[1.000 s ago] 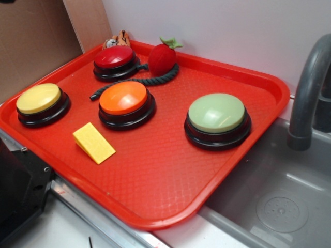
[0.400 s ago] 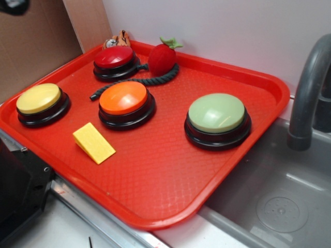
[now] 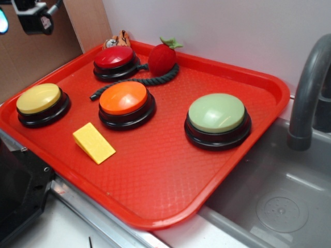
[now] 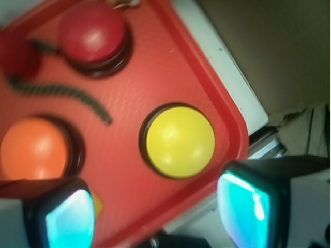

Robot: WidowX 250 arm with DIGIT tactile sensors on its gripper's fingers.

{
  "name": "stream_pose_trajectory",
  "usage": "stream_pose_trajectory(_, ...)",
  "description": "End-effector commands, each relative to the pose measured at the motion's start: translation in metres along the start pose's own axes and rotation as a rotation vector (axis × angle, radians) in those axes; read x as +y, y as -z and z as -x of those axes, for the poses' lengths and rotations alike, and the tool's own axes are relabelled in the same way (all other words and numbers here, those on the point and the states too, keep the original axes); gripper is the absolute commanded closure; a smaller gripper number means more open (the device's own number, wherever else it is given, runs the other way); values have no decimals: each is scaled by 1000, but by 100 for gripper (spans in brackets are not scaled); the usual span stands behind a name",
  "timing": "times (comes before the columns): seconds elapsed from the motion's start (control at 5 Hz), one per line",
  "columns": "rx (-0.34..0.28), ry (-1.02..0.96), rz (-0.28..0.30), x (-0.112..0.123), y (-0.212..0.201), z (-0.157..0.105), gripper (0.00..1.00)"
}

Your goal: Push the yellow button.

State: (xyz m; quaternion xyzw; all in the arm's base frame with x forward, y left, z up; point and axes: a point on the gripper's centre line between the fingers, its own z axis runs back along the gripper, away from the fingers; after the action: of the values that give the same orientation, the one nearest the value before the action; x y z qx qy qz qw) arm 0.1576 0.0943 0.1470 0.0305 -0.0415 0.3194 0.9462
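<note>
In the exterior view, the black gripper (image 3: 32, 15) hangs at the upper left corner, only partly in frame, so whether its fingers are spread cannot be told from here. Below it and slightly to the right sits the round domed pale-yellow push button on a black circular base (image 3: 39, 101), near the left edge of the red plastic tray (image 3: 155, 191). Further from the gripper, on the same tray, lie a flat yellow wedge-shaped block (image 3: 93, 142), an orange-topped round button (image 3: 124, 99), a dark red round button (image 3: 114, 58), a pale green round button (image 3: 216, 113), a red plush strawberry (image 3: 163, 58) on a dark twisted rope (image 3: 135, 82), and a grey tap (image 3: 309, 93) stands over a sink beyond the tray's right side. In the wrist view, the two fingertips (image 4: 67, 217) glow turquoise at the bottom corners, spread well apart and gripping nothing; the yellow button (image 4: 179, 142) lies between and just ahead of them, untouched, with the orange button (image 4: 33, 149) to the left and the red one (image 4: 93, 33) further ahead.
</note>
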Motion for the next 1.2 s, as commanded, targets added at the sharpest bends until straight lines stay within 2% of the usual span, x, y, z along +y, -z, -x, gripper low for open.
stream_pose_trajectory(0.0,-125,-278,-29,26,37,0,0)
stream_pose_trajectory(0.2,-103,-283,2,29,63,-7,0)
stream_pose_trajectory(0.4,-81,-280,-3,28,83,-9,0)
stream_pose_trajectory(0.6,-45,-274,-24,29,99,-1,0)
stream_pose_trajectory(1.0,-23,-254,-92,26,105,7,0)
